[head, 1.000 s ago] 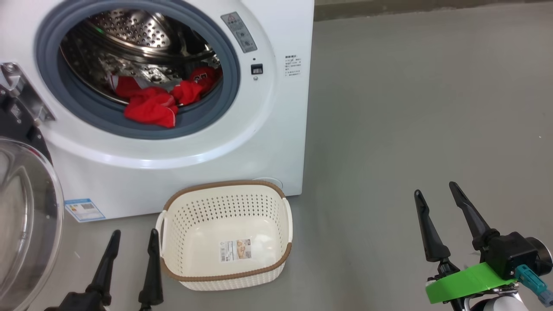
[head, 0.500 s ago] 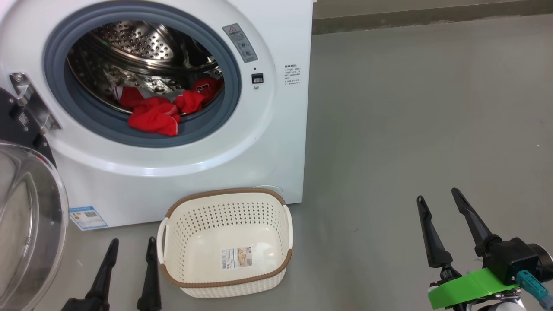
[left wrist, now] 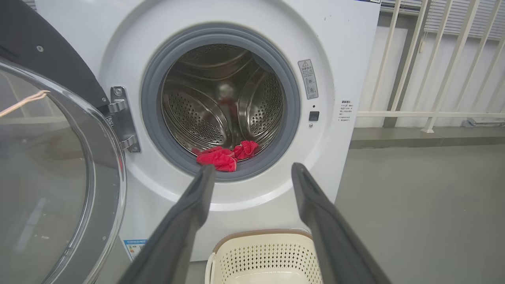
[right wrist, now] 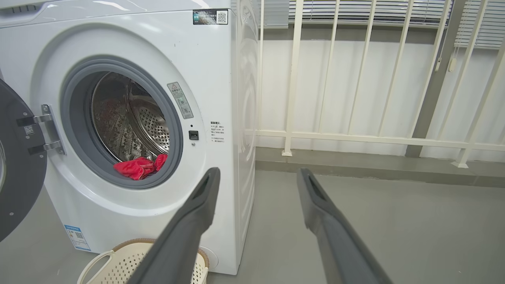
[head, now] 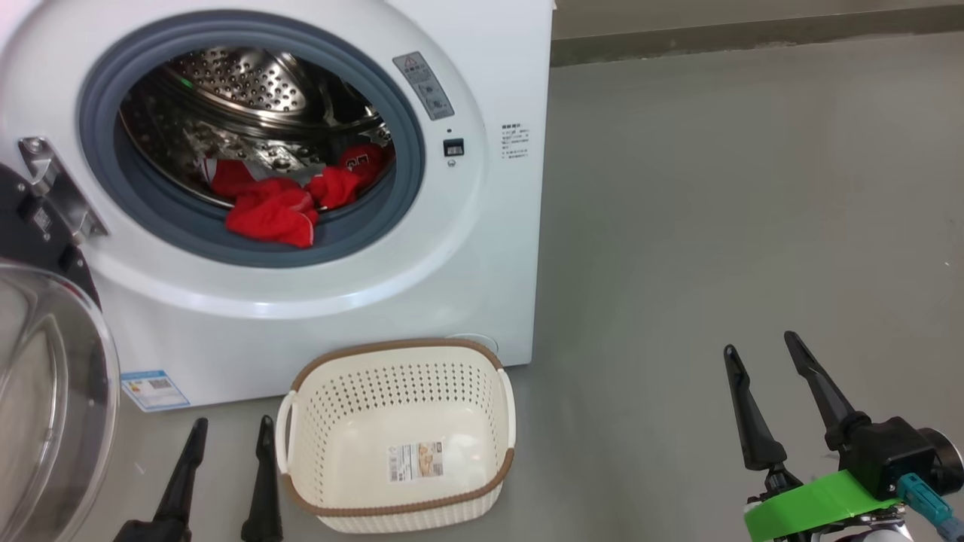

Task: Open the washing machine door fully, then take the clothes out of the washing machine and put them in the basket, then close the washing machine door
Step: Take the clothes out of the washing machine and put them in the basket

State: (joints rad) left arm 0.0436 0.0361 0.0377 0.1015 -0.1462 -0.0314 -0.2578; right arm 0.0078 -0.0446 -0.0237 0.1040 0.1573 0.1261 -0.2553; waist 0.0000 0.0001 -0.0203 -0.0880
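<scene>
Grey concrete floor (head: 715, 188) stretched away to the right of the white washing machine (head: 482, 248), with a pale railing (right wrist: 355, 134) along the wall behind. Both arms were held low before the machine, fingers pointing toward it. The left gripper (head: 232, 421) sat at the lower left of the head view, just beside the basket's left handle, with its two dark fingers spread apart and nothing held between them. The right gripper (head: 759, 342) hovered well off to the right above bare floor, a band of green tape (head: 817, 500) at its wrist, and its fingers likewise stood wide apart and held nothing. The washing machine door (head: 45, 391) hung swung open on its metal hinge (head: 56, 192) at the left. The red clothes (head: 275, 214) lay heaped at the front bottom of the perforated steel drum (head: 248, 75), one fold draped onto the grey rubber ring (head: 151, 211). The cream basket (head: 392, 348) stood on the floor just in front of the machine, a label sticker (head: 415, 461) showing on its bare bottom.
</scene>
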